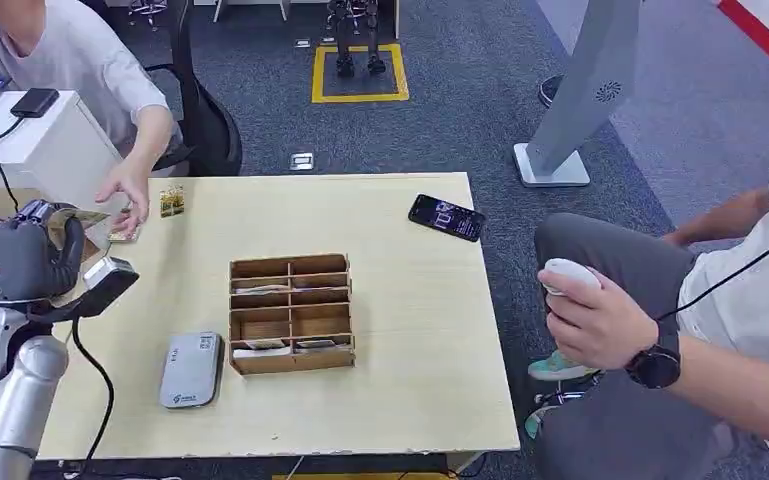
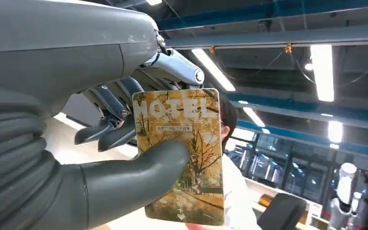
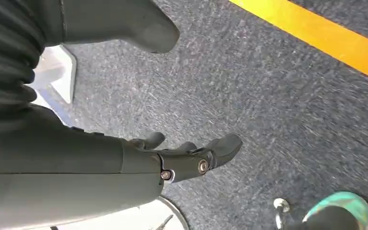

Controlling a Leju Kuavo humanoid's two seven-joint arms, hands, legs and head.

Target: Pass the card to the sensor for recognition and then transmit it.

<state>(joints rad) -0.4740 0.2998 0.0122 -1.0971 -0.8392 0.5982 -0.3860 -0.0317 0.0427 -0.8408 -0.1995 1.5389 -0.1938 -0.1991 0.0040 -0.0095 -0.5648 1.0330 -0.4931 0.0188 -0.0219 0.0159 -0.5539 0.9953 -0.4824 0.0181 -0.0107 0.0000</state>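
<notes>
My left hand (image 1: 22, 258) is raised at the table's left edge and pinches a yellow hotel card (image 2: 184, 155) between thumb and fingers; the card's edge (image 1: 78, 219) peeks above the hand in the head view. A grey card sensor (image 1: 191, 369) lies flat on the wooden table (image 1: 400, 300), near its front left. A person's hand (image 1: 126, 192) reaches over the table's far left corner, close beyond my left hand. My right hand (image 3: 191, 155) hangs over grey carpet, fingers apart and holding nothing.
A wooden card organiser (image 1: 291, 312) with several slots stands mid-table. A black phone (image 1: 446, 217) lies at the far right, a small gold item (image 1: 171, 203) at the far left. A seated person (image 1: 680, 320) holding a white controller is close on the right.
</notes>
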